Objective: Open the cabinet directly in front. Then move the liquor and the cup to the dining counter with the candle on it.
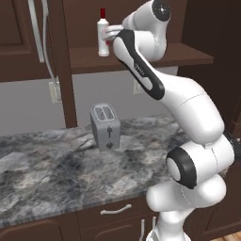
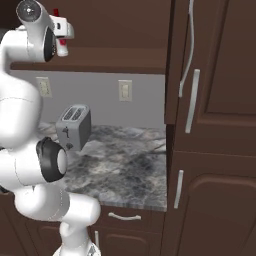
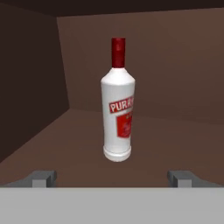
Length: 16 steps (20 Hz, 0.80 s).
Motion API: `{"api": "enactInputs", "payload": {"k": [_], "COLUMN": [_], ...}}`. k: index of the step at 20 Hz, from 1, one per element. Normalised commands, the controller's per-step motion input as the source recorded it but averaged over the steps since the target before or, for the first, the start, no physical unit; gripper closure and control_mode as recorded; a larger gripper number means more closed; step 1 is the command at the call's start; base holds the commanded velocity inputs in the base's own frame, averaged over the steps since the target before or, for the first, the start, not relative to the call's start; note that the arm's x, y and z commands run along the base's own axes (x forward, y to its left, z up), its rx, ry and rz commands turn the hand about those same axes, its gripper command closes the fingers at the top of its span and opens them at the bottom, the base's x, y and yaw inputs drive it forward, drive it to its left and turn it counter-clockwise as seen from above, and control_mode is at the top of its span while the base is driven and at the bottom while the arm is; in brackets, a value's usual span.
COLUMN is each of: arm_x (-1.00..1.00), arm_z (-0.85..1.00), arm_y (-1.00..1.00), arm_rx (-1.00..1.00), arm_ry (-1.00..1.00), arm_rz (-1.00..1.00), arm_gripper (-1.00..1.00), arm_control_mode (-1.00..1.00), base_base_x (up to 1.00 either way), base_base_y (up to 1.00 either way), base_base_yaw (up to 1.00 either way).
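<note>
The dark brown wall cabinet (image 1: 160,54) stands open, its left door (image 1: 19,42) swung aside. On its shelf stands the liquor (image 1: 103,36), a white bottle with a red cap and red label, upright. In the hand view the liquor (image 3: 117,118) is straight ahead, a short way beyond the fingertips (image 3: 43,177). My gripper (image 3: 112,177) is open and holds nothing. From the left base view the gripper (image 1: 112,32) sits right beside the bottle. The hand (image 2: 64,29) covers most of the bottle in the right base view. The cup, dining counter and candle are out of view.
A silver toaster (image 1: 105,126) stands on the marbled counter (image 1: 42,164) below the shelf. A tall dark cabinet (image 2: 215,130) with silver handles rises at the right. Wall outlets (image 2: 125,90) sit on the grey backsplash. Drawers (image 1: 115,209) run under the counter.
</note>
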Motion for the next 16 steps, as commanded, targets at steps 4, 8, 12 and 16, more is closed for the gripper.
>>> {"api": "enactInputs", "payload": {"k": [4, 8, 12, 16], "arm_x": [0.40, 0.34, 0.33, 0.32], "arm_z": [0.00, 0.00, 0.00, 0.00], "arm_y": [0.13, 0.09, 0.07, 0.04], "arm_rx": [0.00, 0.00, 0.00, 0.00], "arm_ry": [0.02, 0.01, 0.01, 0.00], "arm_rz": [0.00, 0.00, 0.00, 0.00], "arm_gripper": [-1.00, -1.00, -1.00, -1.00], "arm_control_mode": [-1.00, -1.00, -1.00, -1.00], "base_base_x": [0.00, 0.00, 0.00, 0.00], "base_base_y": [0.00, 0.00, 0.00, 0.00], "base_base_yaw": [0.00, 0.00, 0.00, 0.00]}}
